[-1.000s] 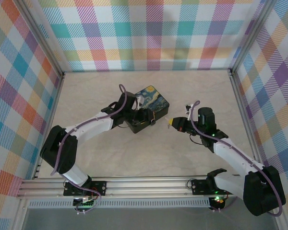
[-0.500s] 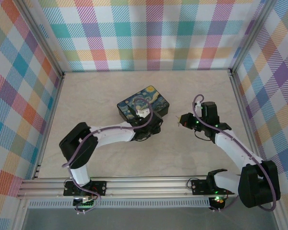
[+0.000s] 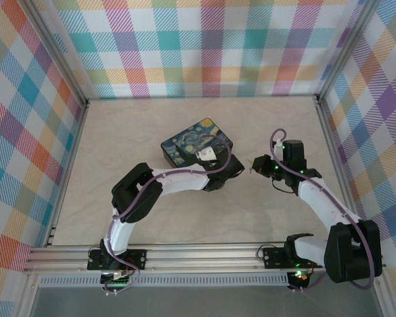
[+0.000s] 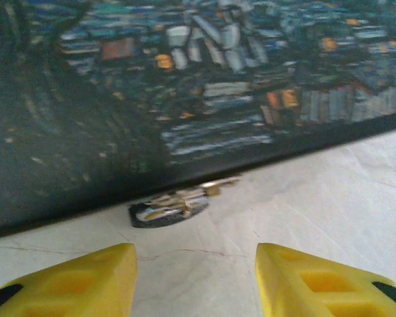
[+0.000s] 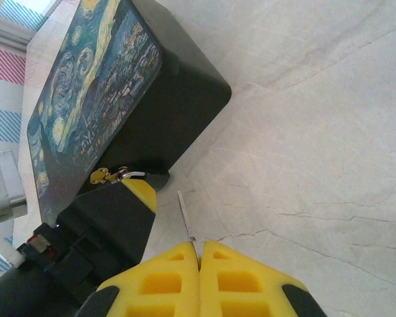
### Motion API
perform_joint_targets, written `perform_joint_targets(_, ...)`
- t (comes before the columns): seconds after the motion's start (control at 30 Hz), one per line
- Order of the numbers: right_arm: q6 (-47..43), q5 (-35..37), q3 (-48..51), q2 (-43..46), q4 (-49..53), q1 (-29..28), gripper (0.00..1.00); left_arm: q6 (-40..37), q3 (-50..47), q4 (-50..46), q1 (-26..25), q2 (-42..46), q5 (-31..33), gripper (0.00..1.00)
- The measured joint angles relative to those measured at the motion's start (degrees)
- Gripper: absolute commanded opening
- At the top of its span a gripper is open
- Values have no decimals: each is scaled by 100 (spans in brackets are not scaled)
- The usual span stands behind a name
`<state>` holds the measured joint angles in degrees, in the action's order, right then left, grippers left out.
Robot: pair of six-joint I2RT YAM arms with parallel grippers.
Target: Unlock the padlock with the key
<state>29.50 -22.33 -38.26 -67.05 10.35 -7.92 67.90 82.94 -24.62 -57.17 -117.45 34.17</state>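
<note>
Left gripper (image 4: 195, 259): its yellow fingers stand apart with nothing between them, low over the table (image 4: 330, 191) and facing the side wall of the box (image 4: 185, 86).

Padlock (image 4: 168, 206): it hangs from the clasp on that box wall, just ahead of the gap between the fingers. It is a small dark body with a pale metal part across its top. The view is blurred and you cannot make out the keyhole.

Right gripper (image 5: 199, 254): to the right of the box, fingers pressed together on the key (image 5: 185, 214). The thin pale blade sticks out beyond the tips and points toward the box's lower corner.

Judgement on the step in hand — you are moving in to steady the lock so the key can go in.
- Ease the left fingers forward around the dark body, not the pale part, and close gently.
- Turn the lock so its keyhole faces the blade before you advance the right gripper.
- Line the blade up squarely first — such a thin key would likely twist in the grip if pushed in at an angle.
</note>
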Motion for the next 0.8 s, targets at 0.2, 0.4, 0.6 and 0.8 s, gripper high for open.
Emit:
perform_joint_targets(0.2,-44,-170,2,-13,-44,205,0,214,511,-837,-48,-96,280,58)
perform_joint_targets(0.4,-42,-354,2,-153,-184,341,0,323,1025,-1054,-52,-542,299,61)
perform_joint_targets(0.6,-42,-481,2,-166,-192,350,0,448,1224,-1502,-50,-979,382,68)
perform_joint_targets(0.8,-39,-584,2,-210,-304,352,0,468,1482,-1615,28,-1169,586,67)
